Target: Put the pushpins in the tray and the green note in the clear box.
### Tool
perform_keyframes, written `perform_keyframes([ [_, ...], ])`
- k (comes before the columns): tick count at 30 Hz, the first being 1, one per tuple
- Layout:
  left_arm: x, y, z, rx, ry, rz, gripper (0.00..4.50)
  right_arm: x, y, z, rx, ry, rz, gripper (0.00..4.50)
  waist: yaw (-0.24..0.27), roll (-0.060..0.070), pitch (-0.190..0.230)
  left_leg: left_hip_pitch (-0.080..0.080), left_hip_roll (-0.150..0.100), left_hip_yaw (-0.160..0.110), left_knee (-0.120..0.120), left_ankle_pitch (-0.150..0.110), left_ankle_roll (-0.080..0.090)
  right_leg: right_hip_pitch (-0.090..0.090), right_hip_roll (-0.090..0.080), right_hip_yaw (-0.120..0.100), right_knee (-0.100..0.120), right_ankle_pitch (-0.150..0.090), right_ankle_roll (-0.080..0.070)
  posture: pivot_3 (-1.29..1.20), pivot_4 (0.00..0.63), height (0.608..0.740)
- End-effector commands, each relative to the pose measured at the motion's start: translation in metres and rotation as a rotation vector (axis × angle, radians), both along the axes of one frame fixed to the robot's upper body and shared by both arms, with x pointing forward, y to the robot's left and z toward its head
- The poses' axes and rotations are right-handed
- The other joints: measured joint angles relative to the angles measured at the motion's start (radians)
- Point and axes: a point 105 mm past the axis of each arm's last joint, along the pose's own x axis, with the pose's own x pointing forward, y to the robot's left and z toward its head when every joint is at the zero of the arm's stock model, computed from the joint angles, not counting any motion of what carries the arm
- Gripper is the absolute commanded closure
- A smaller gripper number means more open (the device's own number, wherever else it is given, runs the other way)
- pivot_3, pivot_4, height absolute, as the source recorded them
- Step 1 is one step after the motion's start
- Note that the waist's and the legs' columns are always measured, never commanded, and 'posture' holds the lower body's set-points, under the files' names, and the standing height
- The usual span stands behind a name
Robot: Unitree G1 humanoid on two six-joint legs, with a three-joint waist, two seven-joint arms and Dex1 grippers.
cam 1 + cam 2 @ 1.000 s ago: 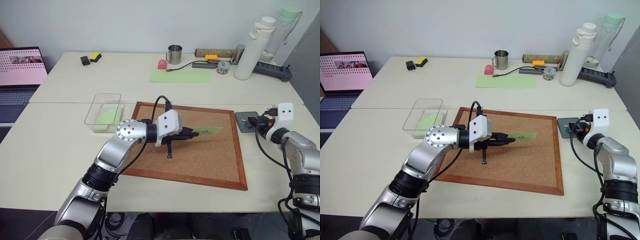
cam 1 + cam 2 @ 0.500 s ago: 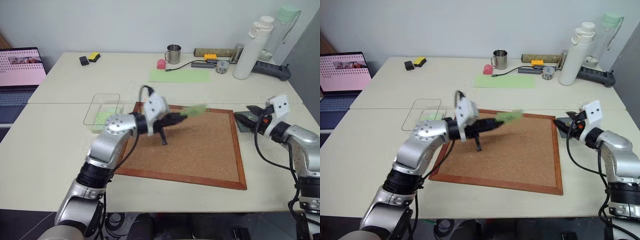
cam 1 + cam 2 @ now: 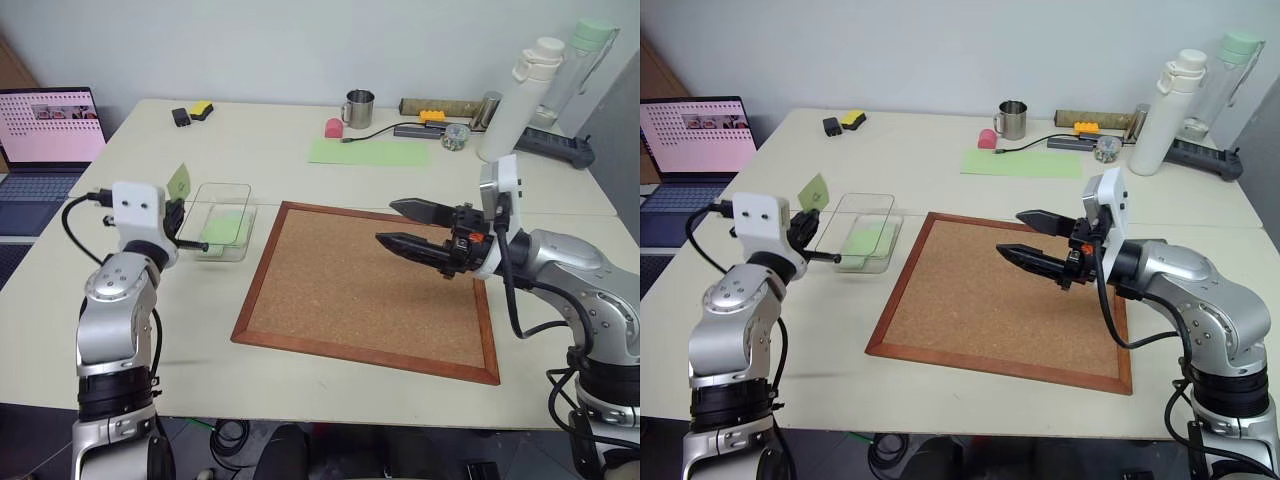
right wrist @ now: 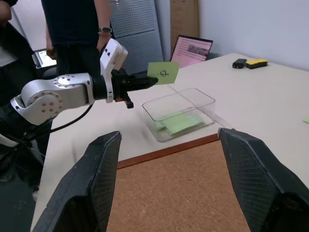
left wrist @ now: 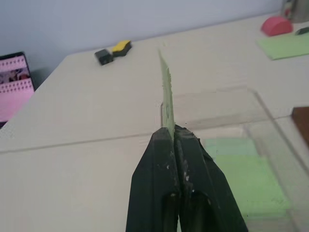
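My left gripper (image 3: 177, 203) is shut on the green note (image 3: 179, 182), a small light green square with a black scribble. It holds the note upright, just left of the clear box (image 3: 241, 214). From the left wrist, the note (image 5: 166, 99) stands edge-on between the closed fingers (image 5: 159, 159). My right gripper (image 3: 400, 226) hovers open over the cork board, nothing between its fingers (image 4: 104, 164). The right wrist view shows the left gripper (image 4: 141, 82) with the note (image 4: 163, 73) above the clear box (image 4: 179, 112). The tray and pushpins are hidden.
A plain green slip (image 3: 226, 226) lies inside the clear box. The wood-framed cork board (image 3: 370, 290) fills the table's middle. A laptop (image 3: 50, 125) sits far left. A long green sheet (image 3: 368, 152), mug (image 3: 358, 106) and bottles (image 3: 520, 95) line the back. A person (image 4: 77, 29) stands beyond the table.
My left arm swung left off the cork board, carrying the note to beside the clear box. My right gripper came in from the right edge over the board and opened wider.
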Motion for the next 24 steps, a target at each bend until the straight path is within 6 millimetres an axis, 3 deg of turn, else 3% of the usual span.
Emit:
perform_keyframes([
  [1, -0.001, -0.005, -0.004, 0.015, 0.003, -0.024, 4.5, -0.007, 0.001, 0.008, 0.004, -0.039, 0.023, 1.15, 0.0, 0.0, 0.0, 0.0, 0.0, 0.0, 0.0, 0.0, 0.0, 0.0, 0.0, 0.0, 0.0, 0.0, 0.0, 0.0, 0.15, 0.74],
  [10, 0.008, -0.015, -0.004, 0.002, 0.003, -0.085, 2.71, -0.003, -0.003, 0.006, -0.01, -0.044, -0.014, 1.13, 0.001, 0.0, 0.0, 0.0, 0.001, 0.0, 0.0, 0.0, 0.0, 0.0, 0.001, 0.0, 0.0, 0.0, 0.0, 0.0, 0.15, 0.74],
  [14, 0.009, -0.025, 0.008, 0.028, -0.031, -0.151, 1.93, 0.0, -0.006, 0.007, -0.016, -0.048, -0.044, 1.13, 0.0, 0.0, 0.0, 0.0, 0.001, 0.0, 0.0, 0.0, 0.0, 0.0, 0.001, 0.0, 0.001, 0.0, 0.0, 0.0, 0.15, 0.74],
  [18, -0.001, -0.065, 0.028, 0.148, -0.068, -0.412, 1.21, 0.008, -0.031, -0.004, -0.072, -0.024, -0.132, 1.13, 0.003, 0.0, 0.0, 0.0, 0.001, 0.0, 0.0, 0.0, 0.0, 0.0, 0.001, -0.001, 0.0, 0.0, 0.0, 0.0, 0.15, 0.74],
  [22, -0.017, -0.095, 0.029, 0.143, 0.022, -0.668, 0.47, 0.011, -0.062, -0.028, -0.222, -0.005, -0.21, 1.13, 0.006, 0.0, 0.0, -0.001, 0.0, 0.001, 0.0, 0.0, 0.0, 0.0, 0.001, 0.0, -0.001, 0.0, 0.0, 0.0, 0.15, 0.74],
  [24, -0.028, -0.109, 0.025, 0.13, 0.095, -0.798, 0.47, 0.011, -0.077, -0.042, -0.285, 0.015, -0.242, 1.13, 0.004, 0.0, 0.0, 0.0, 0.0, 0.002, -0.001, 0.0, 0.0, 0.0, 0.001, 0.0, -0.001, 0.0, 0.0, 0.0, 0.15, 0.74],
])
